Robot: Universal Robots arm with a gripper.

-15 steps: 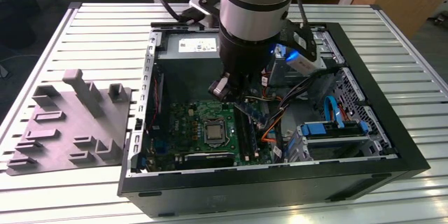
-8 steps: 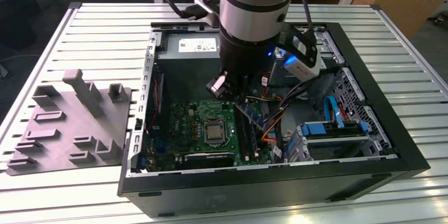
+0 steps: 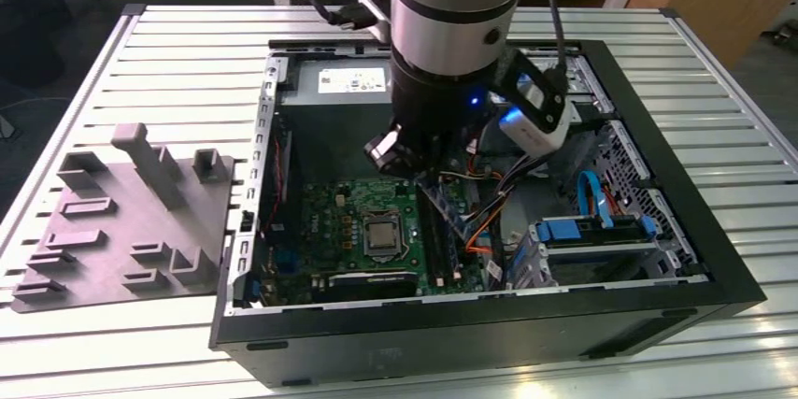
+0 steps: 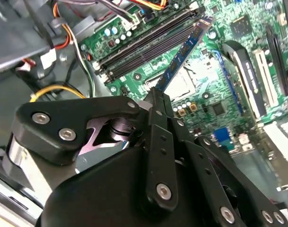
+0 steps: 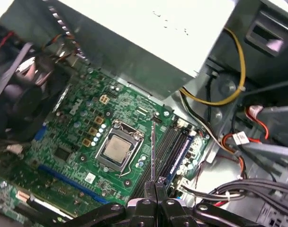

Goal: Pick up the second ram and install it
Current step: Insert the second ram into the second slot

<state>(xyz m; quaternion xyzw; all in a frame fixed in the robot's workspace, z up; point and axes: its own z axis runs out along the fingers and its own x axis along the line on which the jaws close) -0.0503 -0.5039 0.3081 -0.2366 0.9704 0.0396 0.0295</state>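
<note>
Clamping second ram [image 4: 182, 56] by one end, gripper [image 4: 156, 94] is holding it tilted just above memory slots [image 4: 144, 45] on motherboard [image 5: 77, 113]; stick's held end is hiding inside closed jaws, far-end contact with slots hard to make out.

exterior view overlooks the case [image 3: 499, 320]; both wrist views near motherboard [image 5: 77, 118] [image 4: 215, 90].
</note>
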